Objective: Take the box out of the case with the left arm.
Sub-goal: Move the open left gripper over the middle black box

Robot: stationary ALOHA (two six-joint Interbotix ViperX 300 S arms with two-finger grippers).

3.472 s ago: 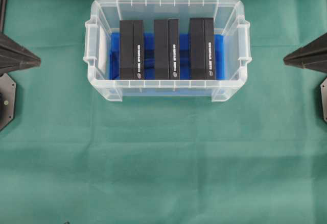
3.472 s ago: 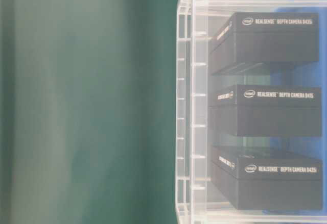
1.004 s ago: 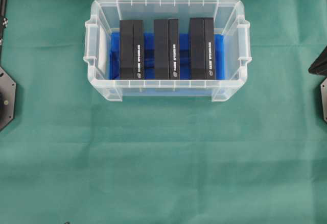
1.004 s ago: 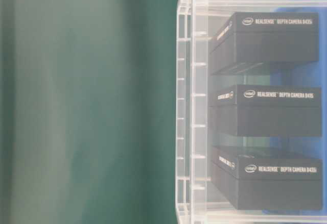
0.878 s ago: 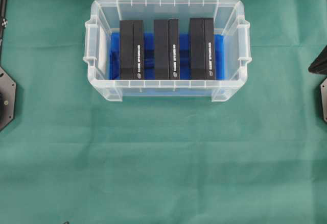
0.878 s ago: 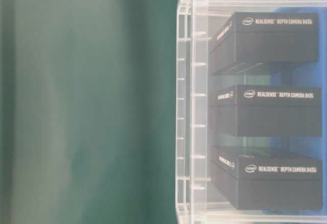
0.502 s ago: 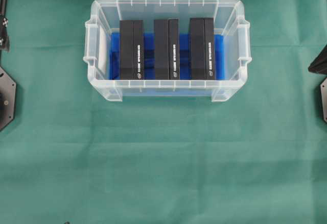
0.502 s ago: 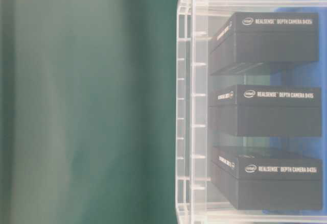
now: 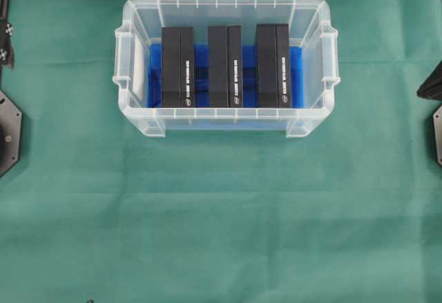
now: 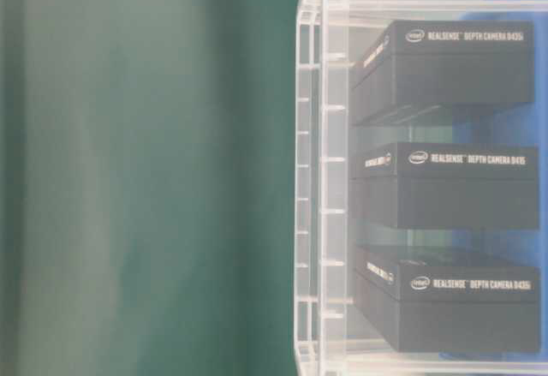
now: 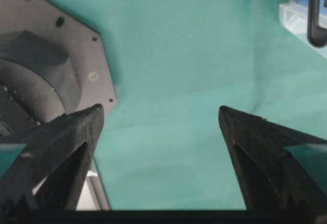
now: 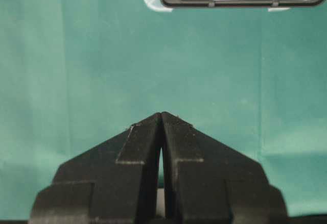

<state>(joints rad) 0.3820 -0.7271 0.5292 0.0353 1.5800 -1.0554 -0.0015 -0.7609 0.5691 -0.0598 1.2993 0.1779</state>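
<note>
My left gripper [image 11: 159,113] now stands with jaws spread wide, over bare green cloth [image 11: 168,55]. In the overhead view, both pointed grippers have left the 9 and 3 o'clock edges; only a sliver of each gripper [image 9: 432,85] remains.

Clear glossy plastic case [image 9: 226,7], matt black boxes [image 9: 178,67], possibly cardboard, soft green cloth [image 9: 221,213]

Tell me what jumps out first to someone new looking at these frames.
The clear plastic case near the top centre of the green cloth, with three black boxes standing side by side on its blue floor. In the wrist views, the left gripper hangs wide open over bare cloth, while the right gripper is shut, pointing toward the case.
</note>
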